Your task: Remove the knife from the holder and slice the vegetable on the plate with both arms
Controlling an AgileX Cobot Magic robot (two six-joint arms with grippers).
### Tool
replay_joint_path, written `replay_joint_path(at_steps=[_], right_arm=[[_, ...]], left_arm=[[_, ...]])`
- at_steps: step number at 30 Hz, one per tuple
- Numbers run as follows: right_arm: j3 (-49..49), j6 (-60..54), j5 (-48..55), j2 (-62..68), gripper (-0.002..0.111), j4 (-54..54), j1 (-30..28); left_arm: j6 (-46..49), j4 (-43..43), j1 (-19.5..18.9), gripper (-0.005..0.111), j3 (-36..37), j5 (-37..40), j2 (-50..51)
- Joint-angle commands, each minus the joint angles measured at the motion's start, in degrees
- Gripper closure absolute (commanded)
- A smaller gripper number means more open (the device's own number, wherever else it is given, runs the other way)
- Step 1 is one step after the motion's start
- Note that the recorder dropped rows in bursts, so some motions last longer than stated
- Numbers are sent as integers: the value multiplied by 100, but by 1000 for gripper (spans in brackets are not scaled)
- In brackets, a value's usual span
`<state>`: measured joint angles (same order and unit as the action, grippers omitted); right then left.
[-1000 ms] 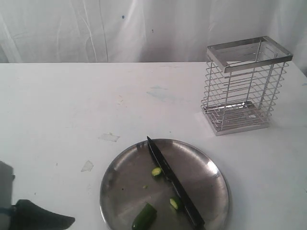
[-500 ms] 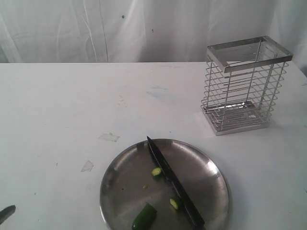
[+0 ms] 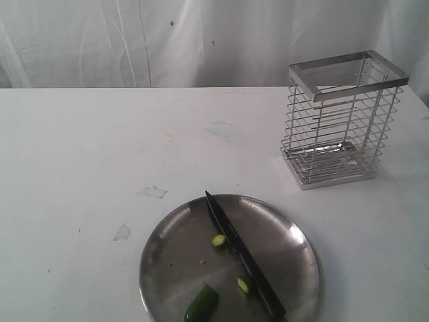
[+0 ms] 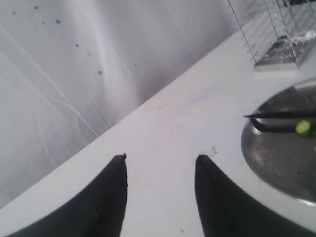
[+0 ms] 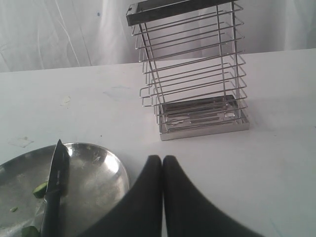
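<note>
Looks to me like the cutting step is basically done, or paused between cuts. The left gripper (image 4: 160, 158) hangs over bare table (image 3: 80, 147) with its claw about half open and nothing in it, and the plate edge is just inside its wrist view. Neither arm shows in the exterior view at all.

On the plate (image 3: 295, 235), the biggest piece of the vegetable (image 3: 201, 303) sits at about 7 o'clock. It's a glossy dark green stub with a pale cut face. There's one small round slice (image 3: 218, 240) just up from the middle and another (image 3: 244, 284) toward 5 o'clock, both pale green inside and right up against the blade.

The knife (image 3: 238, 251) lies flat across the plate, tip at the 11 o'clock rim and black handle down at 5 o'clock, with nobody holding it.

The holder (image 3: 342, 121) stands upright and empty at roughly 1 o'clock from the plate, well apart from it.

The right gripper (image 5: 162, 160) has its claw pinched fully together, empty, on the near side of the plate and the holder.

If more slices are wanted, I'd guess the right claw has to open and take the handle again while the left pins that big stub.
</note>
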<state>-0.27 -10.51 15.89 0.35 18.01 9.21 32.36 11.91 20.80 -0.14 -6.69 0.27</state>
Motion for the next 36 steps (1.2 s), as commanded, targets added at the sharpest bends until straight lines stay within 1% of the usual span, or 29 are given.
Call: replay_joint_path(at_steps=[1,3,5,36], right_arm=[[27,22,-29,-35,108,11,-38],[27,22,-29,-35,108,11,-38],[27,22,-29,-35,108,11,-38],[27,22,-29,-35,108,11,-38]], left_arm=[[-1754,-675,-14,58,14,-575,-27],[-2195,-689,-14,58,14,-559,-27],[-2347,-689,-14,58,14,-548,-27],[-2337,-689,-14,58,14,-534,-27]])
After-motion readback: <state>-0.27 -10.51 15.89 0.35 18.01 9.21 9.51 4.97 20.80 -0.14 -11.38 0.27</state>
